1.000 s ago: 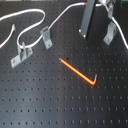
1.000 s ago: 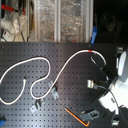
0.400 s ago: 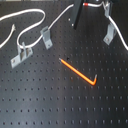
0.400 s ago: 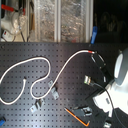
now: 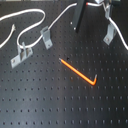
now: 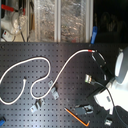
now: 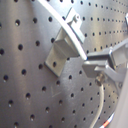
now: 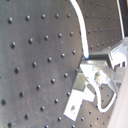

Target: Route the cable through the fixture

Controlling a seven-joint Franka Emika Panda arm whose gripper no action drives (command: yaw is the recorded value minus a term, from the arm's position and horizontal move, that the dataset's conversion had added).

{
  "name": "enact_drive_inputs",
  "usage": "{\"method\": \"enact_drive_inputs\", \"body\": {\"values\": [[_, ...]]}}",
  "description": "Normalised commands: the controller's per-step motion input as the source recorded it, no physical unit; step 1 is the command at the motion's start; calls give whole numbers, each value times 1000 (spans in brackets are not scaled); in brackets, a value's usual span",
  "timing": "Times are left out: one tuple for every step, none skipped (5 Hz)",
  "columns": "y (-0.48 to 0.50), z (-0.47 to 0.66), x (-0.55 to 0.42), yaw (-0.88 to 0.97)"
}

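Fingers (image 7: pixel 107 65) of the gripper (image 7: pixel 97 70) pinch the cable (image 6: pixel 30 65), as far as I can judge from both wrist views; the contact is blurred. I count one white cable, looping across the black pegboard (image 5: pixel 45 100), with one red band (image 6: pixel 90 51). I count three grey clips in the first exterior view: the fixture (image 5: pixel 46 36), a wider two-post clip (image 5: pixel 21 55), and another (image 5: pixel 108 36) near the far edge. One orange rod (image 5: pixel 79 72) lies mid-board. The arm is cut off.
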Motion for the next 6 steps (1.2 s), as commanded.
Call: {"method": "enact_drive_inputs", "body": {"values": [[0, 20, 0, 0], [208, 365, -271, 180], [12, 0, -7, 57], [69, 258, -20, 0], [78, 500, -144, -223], [-5, 0, -9, 0]]}}
